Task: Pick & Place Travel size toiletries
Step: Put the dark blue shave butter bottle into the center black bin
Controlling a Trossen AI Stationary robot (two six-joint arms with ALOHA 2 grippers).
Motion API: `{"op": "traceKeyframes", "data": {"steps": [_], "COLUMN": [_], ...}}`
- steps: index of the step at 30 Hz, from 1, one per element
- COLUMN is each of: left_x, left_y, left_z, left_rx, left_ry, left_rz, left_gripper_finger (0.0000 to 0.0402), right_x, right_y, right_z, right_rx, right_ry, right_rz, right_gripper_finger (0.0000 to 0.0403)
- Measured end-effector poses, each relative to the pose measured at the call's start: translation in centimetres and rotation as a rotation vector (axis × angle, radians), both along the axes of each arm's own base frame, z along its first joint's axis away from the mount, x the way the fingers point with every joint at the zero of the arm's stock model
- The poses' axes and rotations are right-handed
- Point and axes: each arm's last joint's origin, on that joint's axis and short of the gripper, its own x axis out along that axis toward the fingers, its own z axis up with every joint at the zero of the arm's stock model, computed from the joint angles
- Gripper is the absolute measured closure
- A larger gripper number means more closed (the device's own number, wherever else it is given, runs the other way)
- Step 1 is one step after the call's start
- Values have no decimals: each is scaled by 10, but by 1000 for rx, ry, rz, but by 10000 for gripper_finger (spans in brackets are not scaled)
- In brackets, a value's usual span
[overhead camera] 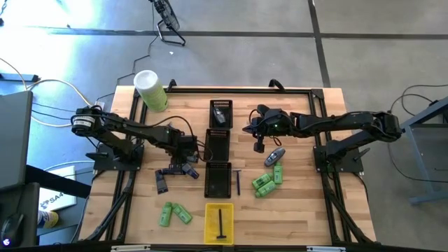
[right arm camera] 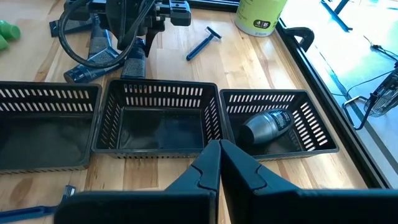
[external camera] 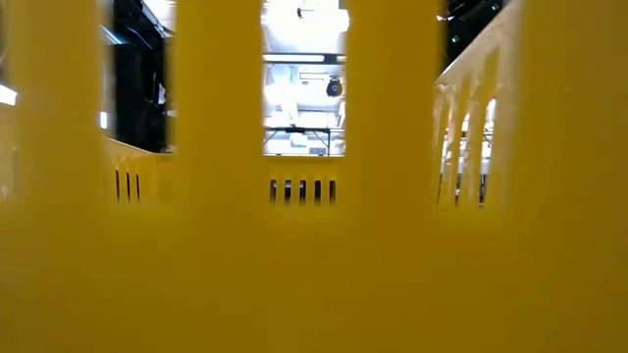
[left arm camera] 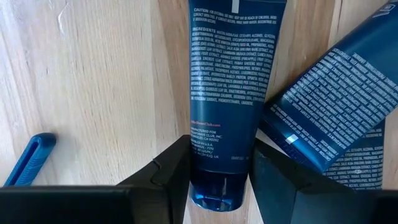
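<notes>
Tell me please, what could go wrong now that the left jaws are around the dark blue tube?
1. The left gripper grips the dark blue tube only at its cap end, so the long body may swing or slip when lifted.
2. A second blue tube lies against it and could be dragged along.
3. The black trays are narrow; a tilted tube might catch on a rim.

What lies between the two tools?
The middle black tray, between the left tool, closed on a dark blue tube, and the shut right tool; high view.
</notes>
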Motion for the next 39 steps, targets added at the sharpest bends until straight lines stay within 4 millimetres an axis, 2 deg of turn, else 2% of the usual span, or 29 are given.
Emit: {"op": "traceKeyframes", "data": {"steps": [13, 19, 32, 39], "left_x": [-5, -7, -24, -33], "left_y": [0, 2, 2, 2], "left_z": [1, 7, 48, 72], "left_rx": [-2, 77, 82, 61], "left_ry": [38, 11, -201, -368], "left_rz": [36, 68, 88, 173], "left_gripper_finger": [265, 265, 265, 265], "right_x": [0, 0, 0, 0], "right_y": [0, 0, 0, 0], "right_z": [0, 0, 0, 0], "right_rx": [0, 0, 0, 0], "right_ry": [-1, 0, 0, -1], "right_rz": [0, 0, 0, 0], "right_gripper_finger": [400, 400, 400, 400]}}
